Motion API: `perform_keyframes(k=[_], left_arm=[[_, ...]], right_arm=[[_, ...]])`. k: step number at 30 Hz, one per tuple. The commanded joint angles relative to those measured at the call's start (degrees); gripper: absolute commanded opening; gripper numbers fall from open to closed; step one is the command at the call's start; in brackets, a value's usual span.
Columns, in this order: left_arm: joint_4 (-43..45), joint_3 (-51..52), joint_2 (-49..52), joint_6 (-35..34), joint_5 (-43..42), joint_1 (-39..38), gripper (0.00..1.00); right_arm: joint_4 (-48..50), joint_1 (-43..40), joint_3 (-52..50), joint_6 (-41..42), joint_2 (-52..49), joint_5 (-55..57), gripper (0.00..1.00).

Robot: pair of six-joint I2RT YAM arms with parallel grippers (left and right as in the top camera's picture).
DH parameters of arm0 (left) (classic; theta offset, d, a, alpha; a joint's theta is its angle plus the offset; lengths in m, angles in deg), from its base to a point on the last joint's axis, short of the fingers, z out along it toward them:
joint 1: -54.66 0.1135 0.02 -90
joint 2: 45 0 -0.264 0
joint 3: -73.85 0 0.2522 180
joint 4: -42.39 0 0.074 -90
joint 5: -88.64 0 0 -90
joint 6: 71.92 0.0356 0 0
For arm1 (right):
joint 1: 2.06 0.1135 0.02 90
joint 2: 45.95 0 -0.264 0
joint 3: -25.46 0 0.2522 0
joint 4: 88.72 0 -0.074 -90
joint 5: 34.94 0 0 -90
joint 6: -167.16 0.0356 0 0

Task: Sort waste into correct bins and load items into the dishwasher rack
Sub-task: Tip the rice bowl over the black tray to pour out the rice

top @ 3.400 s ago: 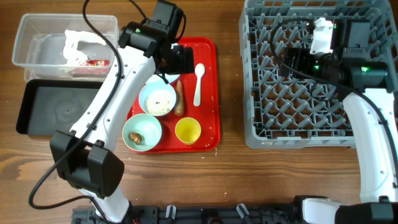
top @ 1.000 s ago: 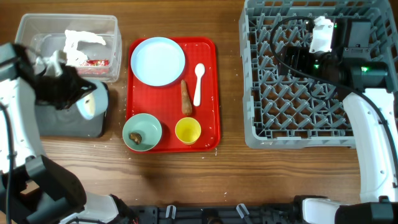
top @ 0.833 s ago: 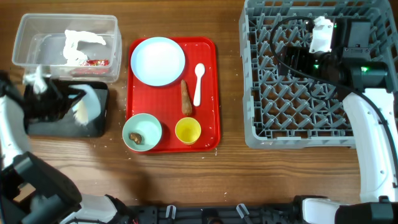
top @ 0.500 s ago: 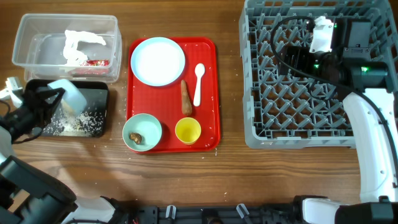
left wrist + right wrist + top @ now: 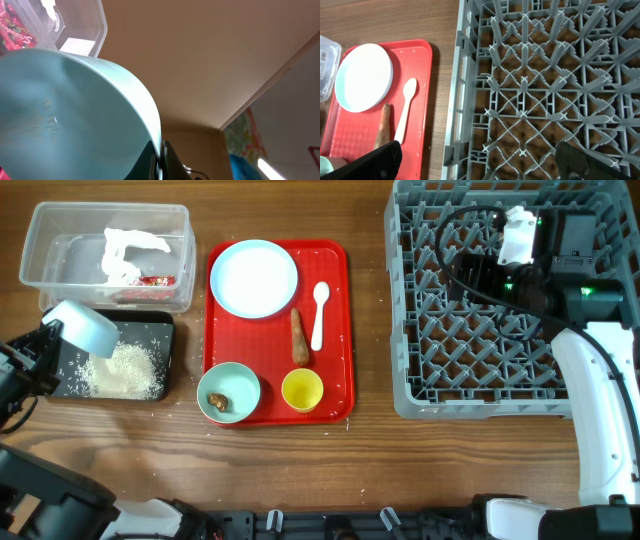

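Overhead, the loose white rice (image 5: 125, 368), a thin scatter a moment ago, now lies heaped in the shallow black rectangular tray (image 5: 150, 330), so that waste is sorted; the pale blue bowl (image 5: 82, 328) is tipped over its top-left corner, mouth toward the heap, long axis upper-left to lower-right. Left wrist: my left tool (image 5: 161, 157) is clenched on its rim. Right wrist: my right tool (image 5: 477, 150) is released above the grey plastic rack (image 5: 530, 75).

A robot lab bench dressed as a canteen clearing station: a wooden tabletop (image 5: 370, 470), a cabled white arm (image 5: 600, 410) at its edge, a red tray (image 5: 338, 370), a grey dish rack (image 5: 470, 405).
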Motion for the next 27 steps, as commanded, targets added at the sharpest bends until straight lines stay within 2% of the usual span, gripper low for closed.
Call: perform_keyframes(k=[1, 5, 7, 10, 12, 14, 17, 22, 24, 27], left_arm=[[0.2, 0.4, 0.0, -7.6, -2.3, 0.7, 0.04], [0.5, 0.4, 0.0, -9.3, -1.4, 0.8, 0.04], [5.0, 0.4, 0.2, -14.1, 7.1, 1.2, 0.04], [4.9, 0.4, 0.2, -15.5, 2.4, 1.4, 0.04], [5.1, 0.4, 0.2, -14.8, 2.4, 1.4, 0.04], [9.9, 0.4, 0.2, -16.5, 11.7, 1.4, 0.04], [9.6, 0.4, 0.1, -18.1, 9.0, 0.6, 0.04], [10.3, 0.4, -3.0, -16.1, 9.0, -7.1, 0.04], [10.5, 0.4, -6.0, -16.1, 12.3, -10.7, 0.04], [10.5, 0.4, -14.1, -16.2, 24.9, -20.7, 0.04]], right_arm=[[-0.1, -0.2, 1.2, 0.8, -0.6, -1.0, 1.0], [-0.5, -0.2, 1.2, 0.8, -0.6, -1.0, 1.0], [-0.3, -0.2, 1.2, 0.8, -0.6, -1.0, 1.0], [-0.6, -0.2, 1.2, 0.8, -0.6, -1.0, 1.0], [-0.6, -0.2, 1.2, 0.8, -0.6, -1.0, 1.0], [-0.4, -0.2, 1.2, 0.8, -0.6, -1.0, 1.0], [-0.2, -0.2, 1.2, 0.9, -0.6, -1.0, 1.0], [-0.2, -0.2, 1.2, 0.8, -0.6, -1.0, 1.0], [-0.2, -0.2, 1.2, 0.8, -0.6, -1.0, 1.0], [-0.2, -0.2, 1.2, 0.9, -0.6, -1.0, 1.0]])
